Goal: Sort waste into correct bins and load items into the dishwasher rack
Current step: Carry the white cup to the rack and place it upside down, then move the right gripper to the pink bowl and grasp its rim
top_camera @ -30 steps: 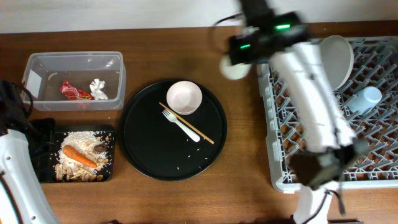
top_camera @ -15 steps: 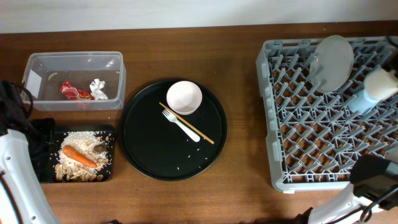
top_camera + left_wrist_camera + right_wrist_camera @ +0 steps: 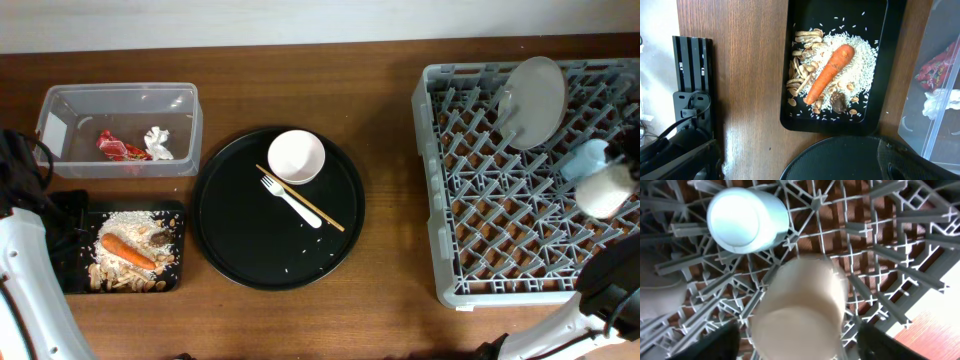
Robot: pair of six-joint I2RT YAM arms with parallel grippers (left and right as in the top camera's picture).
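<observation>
My right gripper [image 3: 795,342] is opening to let go of a cream cup [image 3: 603,192] in the right side of the dishwasher rack [image 3: 500,230], beside the light blue cup [image 3: 747,220]. A grey plate [image 3: 535,88] stands in the rack. My left gripper [image 3: 800,167] is open and empty by the black rectangular tray [image 3: 795,75], which holds rice [image 3: 860,65], a carrot [image 3: 829,74] and a dark lump [image 3: 838,102]. The clear tub [image 3: 118,90] holds a red wrapper [image 3: 117,148] and a white tissue [image 3: 158,142].
The large round black tray [image 3: 250,250] in the middle carries a cream-pink bowl [image 3: 296,157], a white fork [image 3: 292,201], wooden chopsticks [image 3: 325,213] and a few rice grains. A black stand [image 3: 692,75] sits at the table's front edge.
My right arm has swung from above the table's middle to the rack's right side, carrying the cream cup, and has brought it down beside the light blue cup. The left arm has not moved.
</observation>
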